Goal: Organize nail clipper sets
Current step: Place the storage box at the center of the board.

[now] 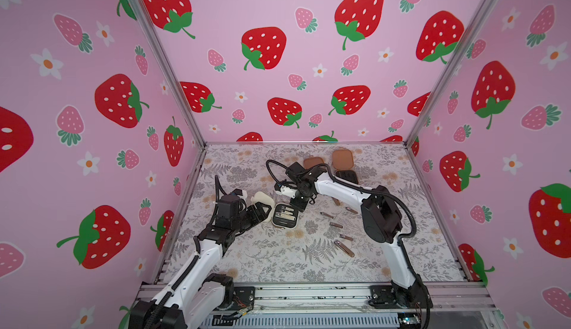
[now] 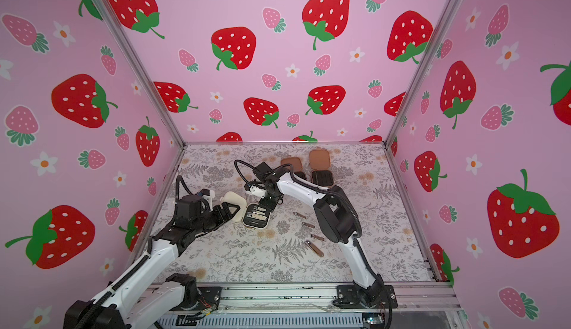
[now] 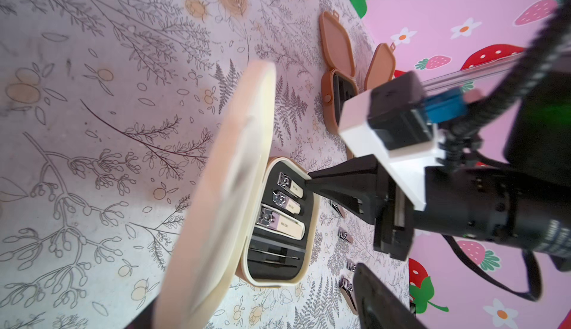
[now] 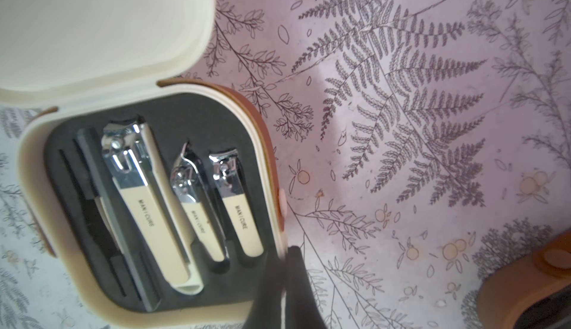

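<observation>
A: Where's the cream rounded-square plastic case (image 1: 285, 217)?
B: Open on the floral-print table (image 1: 278, 259), centre-left. Its black foam insert (image 4: 185, 111) holds three chrome clippers with cream handles (image 4: 145, 200); looks filled.
A: Grippers?
B: The left gripper (image 1: 264, 212) is spread wide with the raised cream lid (image 3: 222, 188) between its jaws, likely swinging it shut; contact unclear. The right gripper (image 4: 292, 251) is pressed together, most likely on the base rim, probably steadying the base.
A: Remaining?
B: Several loose slim metal clippers (image 1: 343, 248) lie on the right arm's side, untouched. The two brown rounded-square cases (image 1: 342, 159) sit open at the back, presumably next.
</observation>
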### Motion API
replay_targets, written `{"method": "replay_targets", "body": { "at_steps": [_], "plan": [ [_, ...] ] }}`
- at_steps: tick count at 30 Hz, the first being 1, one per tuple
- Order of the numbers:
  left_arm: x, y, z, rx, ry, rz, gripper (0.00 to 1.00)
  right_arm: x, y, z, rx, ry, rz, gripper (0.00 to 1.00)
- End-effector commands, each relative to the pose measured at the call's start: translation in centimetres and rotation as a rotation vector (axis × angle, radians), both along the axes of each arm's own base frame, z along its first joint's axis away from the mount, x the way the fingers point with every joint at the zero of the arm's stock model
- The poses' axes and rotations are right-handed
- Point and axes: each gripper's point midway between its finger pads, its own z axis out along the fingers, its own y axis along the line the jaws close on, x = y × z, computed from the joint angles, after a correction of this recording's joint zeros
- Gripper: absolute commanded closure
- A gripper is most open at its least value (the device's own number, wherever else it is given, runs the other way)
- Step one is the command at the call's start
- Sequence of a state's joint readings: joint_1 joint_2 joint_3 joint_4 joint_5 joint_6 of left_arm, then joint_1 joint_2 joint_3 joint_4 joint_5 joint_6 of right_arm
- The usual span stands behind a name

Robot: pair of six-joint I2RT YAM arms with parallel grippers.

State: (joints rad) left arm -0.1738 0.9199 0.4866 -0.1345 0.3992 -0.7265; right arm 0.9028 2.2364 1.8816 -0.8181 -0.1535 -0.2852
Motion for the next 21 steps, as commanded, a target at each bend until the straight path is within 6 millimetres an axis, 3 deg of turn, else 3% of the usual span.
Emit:
{"method": "replay_targets", "body": {
  "at_steps": [1,8,16,21],
  "plan": [
    [0.0,0.6,0.3,0.026,-0.032,0.019,0.21,0.2,0.4,0.2,-0.029,-0.022,0.048,1.0],
    [0.5,-0.1,-0.2,0.008,-0.022,-0.012,0.22,0.3,0.5,-1.6,-0.072,-0.008,0.023,0.99],
    [1.7,-1.5,1.3,0.004,-0.052,-0.071,0.23,1.0,0.2,-1.0,-0.062,-0.027,-0.096,0.68],
    [2.0,-3.0,2.9,0.003,-0.086,-0.123,0.23,2.8,-1.4,1.8,-0.068,-0.115,-0.279,0.53]
  ]
}}
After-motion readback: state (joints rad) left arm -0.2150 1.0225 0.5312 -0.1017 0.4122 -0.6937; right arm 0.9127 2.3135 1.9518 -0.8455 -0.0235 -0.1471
